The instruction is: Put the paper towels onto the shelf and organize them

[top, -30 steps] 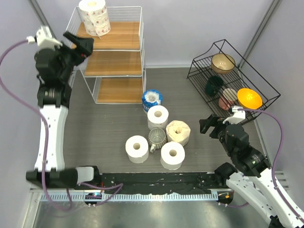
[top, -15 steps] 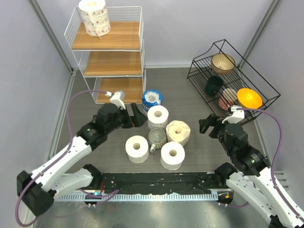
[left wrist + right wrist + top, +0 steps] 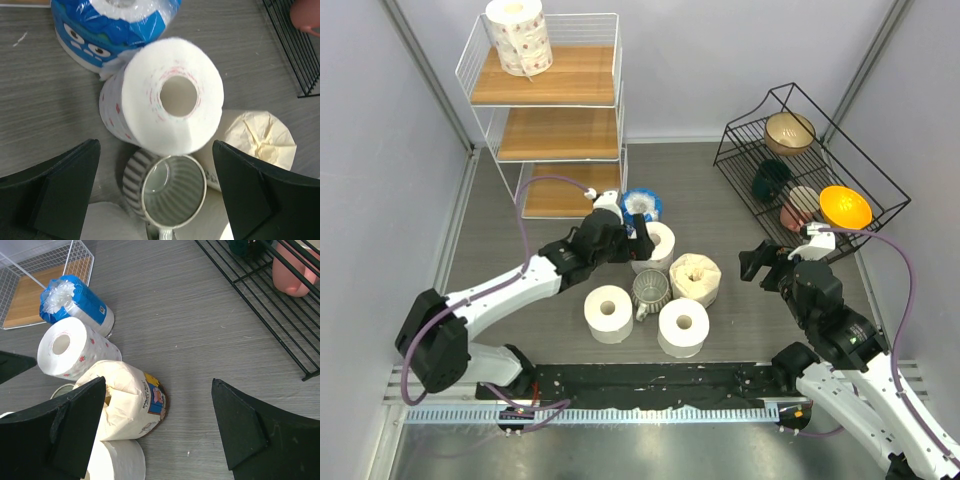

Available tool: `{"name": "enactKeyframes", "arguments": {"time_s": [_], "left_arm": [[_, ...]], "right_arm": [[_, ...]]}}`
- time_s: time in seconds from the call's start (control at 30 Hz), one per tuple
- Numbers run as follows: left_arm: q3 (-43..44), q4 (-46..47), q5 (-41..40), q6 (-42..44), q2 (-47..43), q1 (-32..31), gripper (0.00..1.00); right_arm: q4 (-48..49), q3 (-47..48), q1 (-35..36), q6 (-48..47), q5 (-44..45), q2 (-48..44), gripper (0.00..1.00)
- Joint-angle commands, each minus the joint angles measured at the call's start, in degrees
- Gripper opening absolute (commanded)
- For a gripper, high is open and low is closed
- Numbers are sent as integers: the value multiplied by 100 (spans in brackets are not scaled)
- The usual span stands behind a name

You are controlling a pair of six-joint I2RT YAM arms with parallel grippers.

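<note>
Left hand (image 3: 155, 145): open, above red-dotted roll (image 3: 150, 115) standing on worktop (image 3: 40, 105) beside mug (image 3: 172, 195). Right hand (image 3: 158, 381): open, holding nothing.

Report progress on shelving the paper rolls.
Done: one dotted roll stands on the shelf's top board. In hand: the open left gripper is over a second dotted roll. Left: that roll plus the blue roll, cream roll and two white rolls on the table.
</note>
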Motion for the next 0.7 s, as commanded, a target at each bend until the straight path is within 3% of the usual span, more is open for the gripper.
{"name": "enactKeyframes", "arguments": {"time_s": [0.0,0.27,0.67], "left_arm": [[511,438,-610,22,370,-27,100],[942,245,-981,92,1029,-27,98],[951,139,-1184,180,1425,-27,86]], "right_arm": [[144,83,20,49,55,-34,92],[196,57,20,14,55,-8,92],[240,30,29,5,38,19,92]]}}
